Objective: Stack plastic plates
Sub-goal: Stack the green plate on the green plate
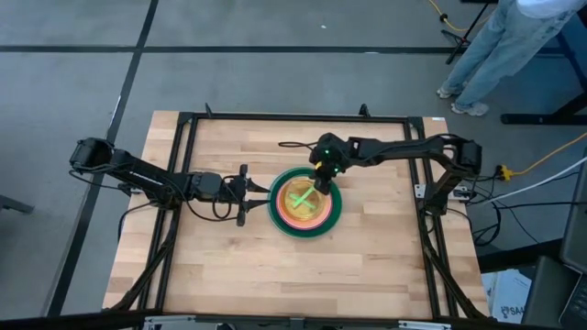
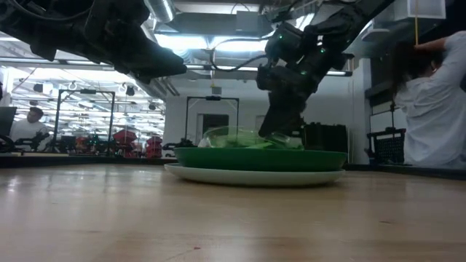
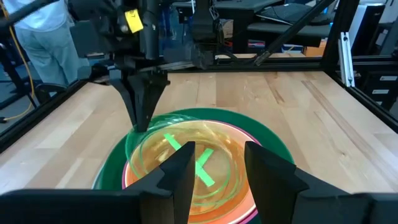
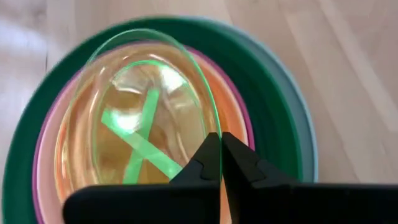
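Pinching lime plate, rim half-hidden

No legible text, labels, brands or nos. in any view. Among the marks: a yellow tag on the right arm in the left wrist view, too small to read.

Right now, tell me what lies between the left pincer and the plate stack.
Only bare wooden table, by the high view: the left pincer is open just short of the dark green plate.
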You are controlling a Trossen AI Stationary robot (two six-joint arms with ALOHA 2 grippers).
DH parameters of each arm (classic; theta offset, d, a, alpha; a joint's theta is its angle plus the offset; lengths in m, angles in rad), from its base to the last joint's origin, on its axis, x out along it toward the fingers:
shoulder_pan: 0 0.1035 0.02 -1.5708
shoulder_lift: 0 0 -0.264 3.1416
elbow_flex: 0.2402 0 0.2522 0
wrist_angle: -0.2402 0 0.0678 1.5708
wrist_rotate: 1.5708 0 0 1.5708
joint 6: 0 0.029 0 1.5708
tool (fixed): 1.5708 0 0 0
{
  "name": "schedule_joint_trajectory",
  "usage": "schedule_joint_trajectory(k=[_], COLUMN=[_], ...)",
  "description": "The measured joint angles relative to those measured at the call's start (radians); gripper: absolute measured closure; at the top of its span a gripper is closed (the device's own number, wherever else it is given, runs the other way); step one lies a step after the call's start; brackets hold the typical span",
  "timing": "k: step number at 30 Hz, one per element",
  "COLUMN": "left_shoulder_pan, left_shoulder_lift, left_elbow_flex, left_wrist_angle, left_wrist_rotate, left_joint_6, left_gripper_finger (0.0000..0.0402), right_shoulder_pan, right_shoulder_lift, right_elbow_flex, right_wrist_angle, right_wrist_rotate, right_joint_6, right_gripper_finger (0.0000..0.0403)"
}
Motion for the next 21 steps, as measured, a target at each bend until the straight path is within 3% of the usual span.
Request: schedule_joint_trajectory(k=[15,21], left_shoulder_pan=[0.0,0.0], left_shoulder_lift=[-0.002,-0.008], left_elbow_flex=[0.0,0.0], left_wrist_angle=[-0.001,-0.004], left_wrist_rotate=[0.0,0.0], left_joint_6=[-0.008,-0.008], left_gripper_finger=[0.0269,0.0269], right_shoulder_pan=[0.0,0.0], right_shoulder_lift=[0.01,0.01], right_elbow_flex=[0.0,0.0], right_wrist_angle=[0.075,0.084], right_wrist_rotate=[0.108,0.106], right_joint_6=[-0.01,-0.034], right_gripper_finger=[0.0397,0.0331])
